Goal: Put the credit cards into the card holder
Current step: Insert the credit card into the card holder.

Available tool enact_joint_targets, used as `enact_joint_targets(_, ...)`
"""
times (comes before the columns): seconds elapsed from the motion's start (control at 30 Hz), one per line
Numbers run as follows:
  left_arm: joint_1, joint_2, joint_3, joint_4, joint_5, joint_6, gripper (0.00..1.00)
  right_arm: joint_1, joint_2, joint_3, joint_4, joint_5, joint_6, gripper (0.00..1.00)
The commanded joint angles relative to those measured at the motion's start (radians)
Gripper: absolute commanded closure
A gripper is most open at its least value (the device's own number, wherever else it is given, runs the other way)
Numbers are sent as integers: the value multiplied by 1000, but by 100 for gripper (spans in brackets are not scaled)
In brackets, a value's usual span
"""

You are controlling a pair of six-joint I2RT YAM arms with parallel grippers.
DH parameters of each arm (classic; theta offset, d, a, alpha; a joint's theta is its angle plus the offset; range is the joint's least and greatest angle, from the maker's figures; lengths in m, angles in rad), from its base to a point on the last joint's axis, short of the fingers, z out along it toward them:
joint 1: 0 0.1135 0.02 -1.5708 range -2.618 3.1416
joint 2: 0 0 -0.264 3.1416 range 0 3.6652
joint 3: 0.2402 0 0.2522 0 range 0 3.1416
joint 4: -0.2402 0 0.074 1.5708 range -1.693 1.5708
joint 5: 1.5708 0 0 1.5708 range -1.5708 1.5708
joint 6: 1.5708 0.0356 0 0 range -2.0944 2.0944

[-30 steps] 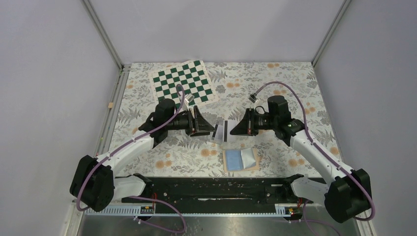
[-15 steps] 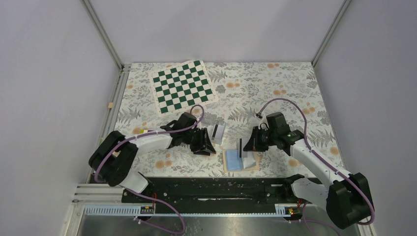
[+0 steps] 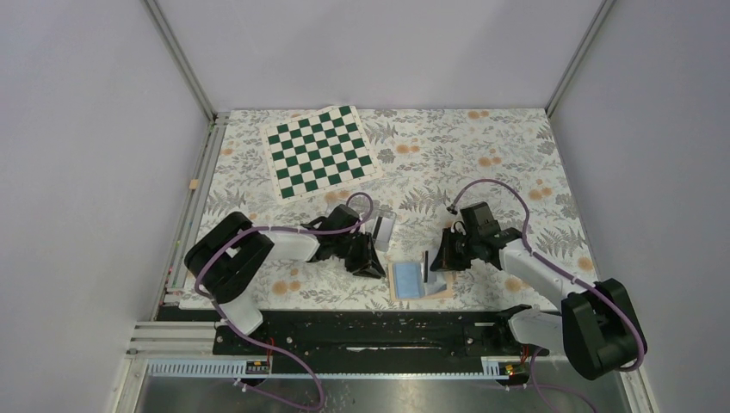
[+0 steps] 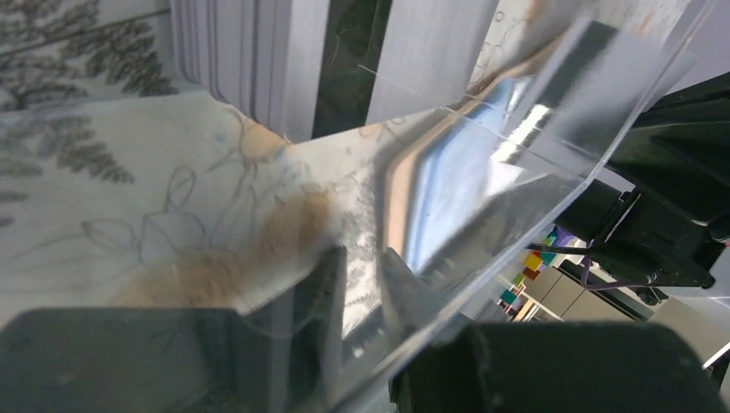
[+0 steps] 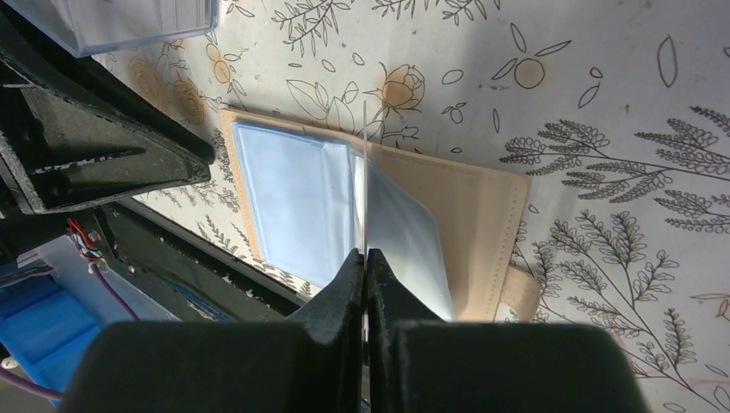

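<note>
The card holder (image 3: 406, 280) lies open near the front edge, tan with a light-blue inside; it also shows in the right wrist view (image 5: 482, 206). My right gripper (image 3: 433, 261) is shut on one credit card (image 5: 365, 155), held edge-on with its far edge at the holder's middle fold. The jaws (image 5: 365, 255) are pressed together on it. My left gripper (image 3: 368, 258) sits just left of the holder, closing on the wall of a clear plastic box (image 3: 384, 230). In the left wrist view the box (image 4: 516, 146) holds a stack of credit cards (image 4: 258, 60), and my gripper (image 4: 361, 275) shows through the plastic.
A green-and-white chessboard mat (image 3: 320, 151) lies at the back left. A small tan block (image 3: 194, 183) sits on the left rail. The black base rail (image 3: 379, 331) runs just in front of the card holder. The floral tablecloth covers the table.
Both arms came down and toward the front. My right gripper brought the card over the open holder. My left gripper moved closer to the holder's left side.
</note>
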Motion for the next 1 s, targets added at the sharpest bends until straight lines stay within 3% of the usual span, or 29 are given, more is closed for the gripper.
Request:
enact_joint_targets(0.0, -7, 52, 16, 34, -42, -16, 80, -4, 15, -6, 48, -26, -22, 100)
enact_joint_targets(0.47, -24, 91, 19, -22, -88, -15, 91, -4, -93, -32, 58, -77, 60, 100)
enact_joint_targets(0.8, -36, 119, 36, -21, -78, -13, 93, -4, 82, -80, 193, -124, 93, 100)
enact_joint_targets(0.97, -39, 124, 36, -30, -80, -7, 93, -4, 79, -77, 191, -120, 96, 100)
